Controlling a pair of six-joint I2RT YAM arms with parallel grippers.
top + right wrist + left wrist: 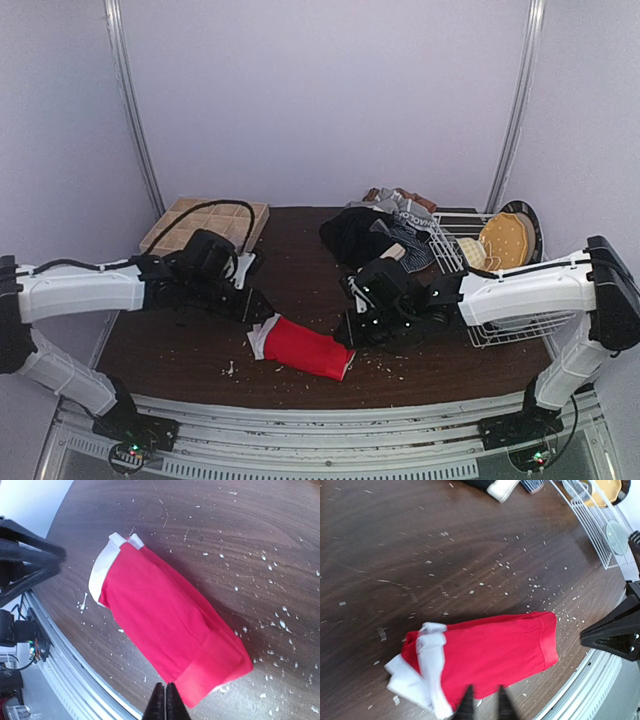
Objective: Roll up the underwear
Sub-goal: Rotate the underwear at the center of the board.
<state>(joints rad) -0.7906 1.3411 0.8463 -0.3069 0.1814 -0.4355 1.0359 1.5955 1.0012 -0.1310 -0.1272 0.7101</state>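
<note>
The red underwear (305,347) lies on the worktop (300,260) between my hands, long way left to right, white band (262,338) at my left. My left hand (485,707) is open a bit; my right hand (165,700) is shut.

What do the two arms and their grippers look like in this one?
The left arm and right arm have white shells with black joints and wrists. A black cable loops over the left wrist. The bases are black with small lights. The left gripper and right gripper each end in two slim, dark, tapered fingers.
</note>
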